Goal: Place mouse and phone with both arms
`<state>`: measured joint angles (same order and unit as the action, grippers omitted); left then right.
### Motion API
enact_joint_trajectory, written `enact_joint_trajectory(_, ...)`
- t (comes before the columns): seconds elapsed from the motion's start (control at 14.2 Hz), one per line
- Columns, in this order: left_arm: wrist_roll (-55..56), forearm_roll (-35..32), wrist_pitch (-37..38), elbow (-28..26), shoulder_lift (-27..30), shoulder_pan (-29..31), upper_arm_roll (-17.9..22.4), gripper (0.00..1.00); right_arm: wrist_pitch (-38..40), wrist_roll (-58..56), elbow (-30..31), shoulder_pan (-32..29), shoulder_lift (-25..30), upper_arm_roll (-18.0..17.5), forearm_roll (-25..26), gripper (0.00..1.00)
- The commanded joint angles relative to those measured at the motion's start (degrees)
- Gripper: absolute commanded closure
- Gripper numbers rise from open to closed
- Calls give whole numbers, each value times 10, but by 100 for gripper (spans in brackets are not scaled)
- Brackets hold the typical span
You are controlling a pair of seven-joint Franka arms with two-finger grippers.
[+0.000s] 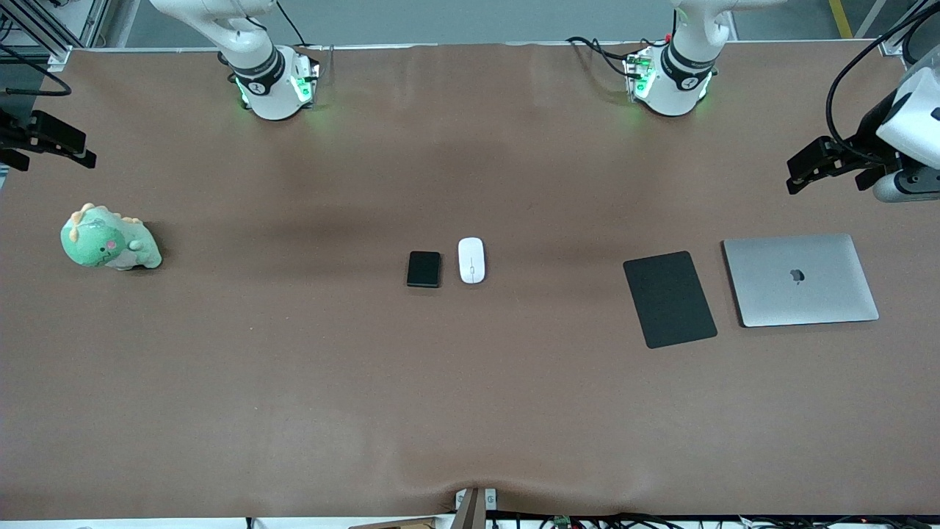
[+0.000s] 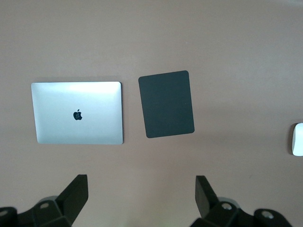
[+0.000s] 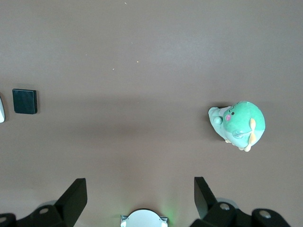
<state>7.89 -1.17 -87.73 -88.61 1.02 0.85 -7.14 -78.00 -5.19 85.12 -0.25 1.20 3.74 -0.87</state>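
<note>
I see mouse [image 1: 471, 259] touching nothing beside phone [image 1: 424, 269] mid-frame, mouse pad [image 1: 669, 298] and laptop [image 1: 800, 279] centre-right, dinosaur plush [image 1: 109, 239] far left, left tool [image 2: 142, 198] and right tool [image 3: 139, 198] wide, empty, at frame edges.

The brown table [image 1: 294, 382] carries a phone [image 1: 424, 269], mouse [image 1: 471, 259], mouse pad [image 1: 669, 298], laptop [image 1: 800, 280] and green plush toy [image 1: 106, 239].

white arms [image 1: 257, 66], black bands, green-lit bases

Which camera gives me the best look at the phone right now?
The front view: the phone lies whole and unobstructed beside the mouse at mid-table. The right wrist view shows it small near the frame edge; the left wrist view misses it.
</note>
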Motion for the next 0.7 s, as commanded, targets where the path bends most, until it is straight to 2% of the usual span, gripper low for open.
enact_joint_trajectory(0.0, -10, -9, 10, 1, 9, 4, -5, 0, 2, -5, 4, -5, 5, -2, 0, 0)
enact_joint_trajectory(0.63, -10, -7, 10, 0, 6, 2, -8, 0, 3, -6, 5, -5, 5, -2, 0, 0)
